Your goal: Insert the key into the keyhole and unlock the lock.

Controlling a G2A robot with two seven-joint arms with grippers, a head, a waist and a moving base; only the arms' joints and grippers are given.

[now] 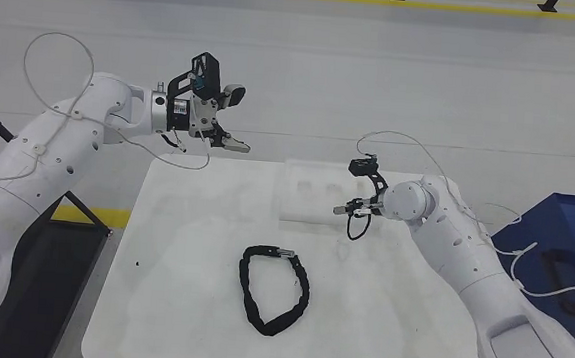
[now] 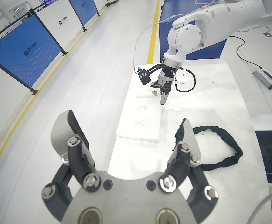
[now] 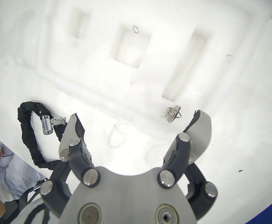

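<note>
Apparently key (image 3: 173,113) lies on foam tray (image 3: 158,70) beside recess (image 3: 184,63)

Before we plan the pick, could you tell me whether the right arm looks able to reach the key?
Probably yes: the right pincer is open close beside the key, which lies uncovered on the foam block with nothing between them.

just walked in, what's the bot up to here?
Key-and-lock job, nothing gripped yet. The right gripper is open over the white foam tray, with the key lying on the foam just ahead of its fingertips. The black chain lock lies in a loop mid-table, its silver cylinder showing the keyhole. The left gripper, also open, hangs by the table's far edge.
</note>
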